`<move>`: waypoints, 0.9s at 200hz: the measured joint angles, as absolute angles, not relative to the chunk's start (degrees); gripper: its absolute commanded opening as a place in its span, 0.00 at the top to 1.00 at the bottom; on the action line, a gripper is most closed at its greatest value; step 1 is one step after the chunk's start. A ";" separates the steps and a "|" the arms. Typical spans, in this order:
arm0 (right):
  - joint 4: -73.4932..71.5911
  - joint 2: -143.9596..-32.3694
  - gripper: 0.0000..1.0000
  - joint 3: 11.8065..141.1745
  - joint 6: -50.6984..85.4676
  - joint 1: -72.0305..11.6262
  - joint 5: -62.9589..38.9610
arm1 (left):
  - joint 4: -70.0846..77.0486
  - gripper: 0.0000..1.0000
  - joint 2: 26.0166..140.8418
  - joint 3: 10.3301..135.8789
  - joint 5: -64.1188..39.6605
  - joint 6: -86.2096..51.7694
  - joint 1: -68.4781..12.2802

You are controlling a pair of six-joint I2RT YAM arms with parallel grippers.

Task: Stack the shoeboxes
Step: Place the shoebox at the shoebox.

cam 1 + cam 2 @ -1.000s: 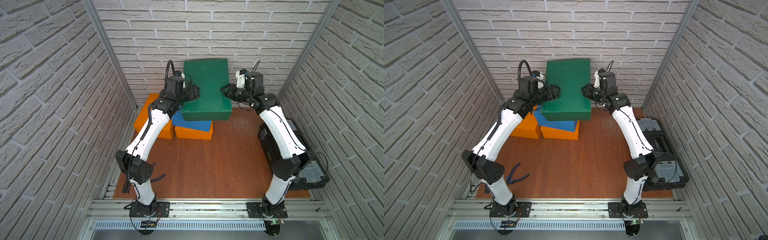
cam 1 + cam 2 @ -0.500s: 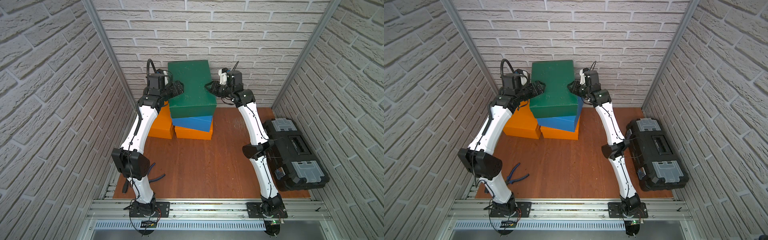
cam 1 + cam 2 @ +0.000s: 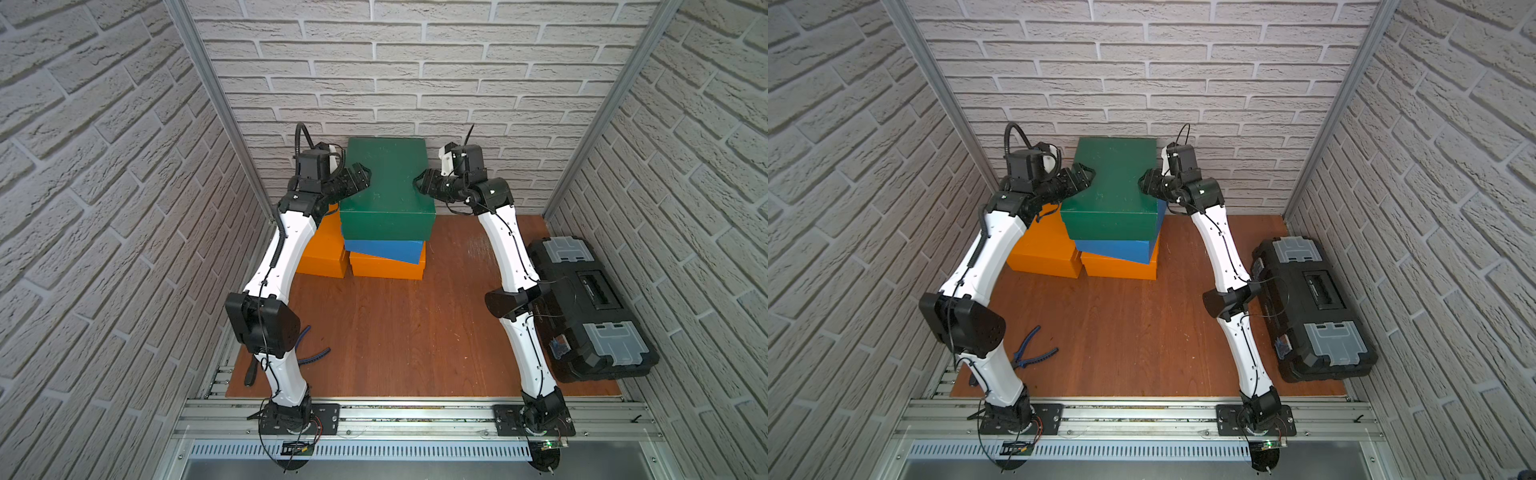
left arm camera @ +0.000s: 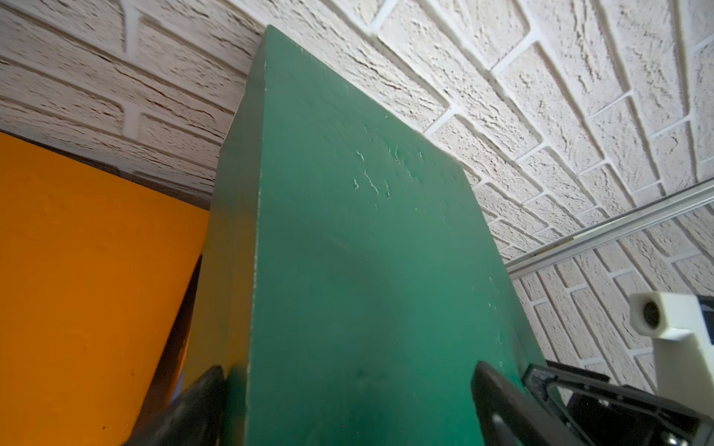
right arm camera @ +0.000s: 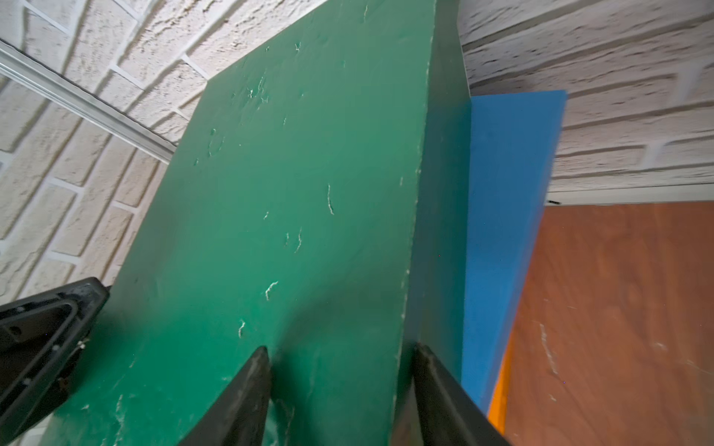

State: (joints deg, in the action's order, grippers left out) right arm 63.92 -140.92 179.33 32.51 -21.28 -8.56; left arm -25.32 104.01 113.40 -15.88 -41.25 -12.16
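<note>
Green shoebox is now down flat on the blue shoebox, at 12 o'clock on the table, hard by the back wall. A second ago it hung tilted in the air between the two arms; half a second ago it was just settling. Blue sits on an orange shoebox, so the pile is three high. Blue lies slightly twisted under the green, its near face running askew. The second orange shoebox is on the table at the pile's 9 o'clock, touching or nearly so, not yet stacked. Left gripper is at the green box's 9 o'clock edge, jaws spread wider than a second ago; in the left wrist view the fingers stand far apart astride that edge, which reads as let go. Right gripper is at the 3 o'clock edge, jaws parting; its fingers flank the lid's edge, and I cannot tell whether the pads have lost contact. Judgement: placement done, release under way, one orange box left to lift. Risk: the skewed blue layer makes a poor seat for a fourth. The black toolbox at 3 o'clock is untouched.
</note>
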 measured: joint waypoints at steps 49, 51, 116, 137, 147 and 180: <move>72.82 -138.04 0.21 179.85 27.03 -22.63 -3.18 | -25.06 0.02 104.01 112.95 -18.33 -41.67 -12.62; 72.97 -137.99 0.20 179.85 26.89 -22.65 -3.18 | -25.06 0.02 104.01 112.92 -18.35 -41.67 -12.62; 75.40 -137.08 0.09 179.83 25.61 -22.63 -4.10 | -25.30 0.02 103.44 112.84 -17.47 -40.29 -12.47; 77.41 -136.22 0.09 179.76 25.02 -22.28 -4.64 | -25.32 0.02 103.02 112.84 -17.23 -40.10 -12.01; 78.59 -135.63 0.08 179.70 24.73 -22.06 -4.73 | -25.30 0.02 102.89 112.86 -17.15 -40.07 -11.75; 81.56 -134.02 0.09 179.67 24.36 -21.58 -5.39 | -25.26 0.02 102.72 112.86 -16.88 -40.16 -11.20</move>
State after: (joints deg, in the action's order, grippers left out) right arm 81.56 -134.02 179.67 24.36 -21.58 -5.39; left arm -25.26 102.72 112.86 -16.88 -40.16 -11.20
